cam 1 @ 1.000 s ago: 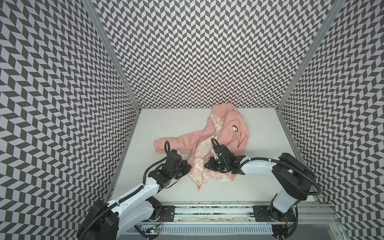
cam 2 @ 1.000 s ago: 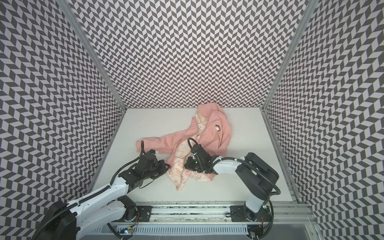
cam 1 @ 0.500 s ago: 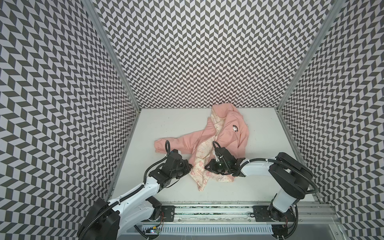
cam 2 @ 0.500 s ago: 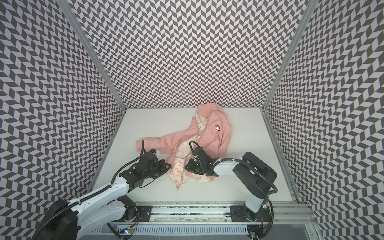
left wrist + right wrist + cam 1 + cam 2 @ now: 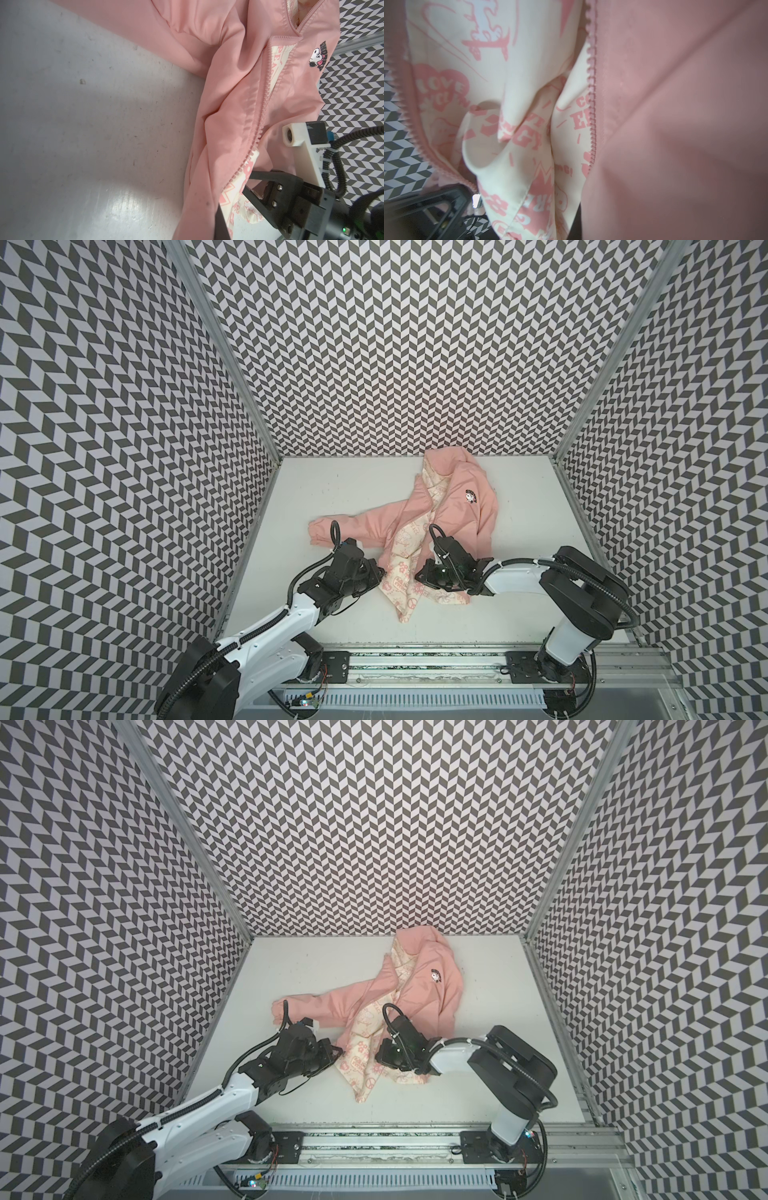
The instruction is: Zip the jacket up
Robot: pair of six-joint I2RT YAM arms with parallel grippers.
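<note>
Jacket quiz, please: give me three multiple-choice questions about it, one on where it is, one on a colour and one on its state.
1. Where is the jacket?
A. Lying on the table, towards the back
B. Hung on a side wall
C. On the rail in front

2. What colour is its lining?
A. Blue
B. Black
C. Cream with pink prints

3. How is its zipper?
A. Zipped to the top
B. Open
C. Missing

Answers:
1 A: both top views show it crumpled on the white table.
2 C: the right wrist view shows it close up.
3 B: its two sides stand apart with lining between.
</note>
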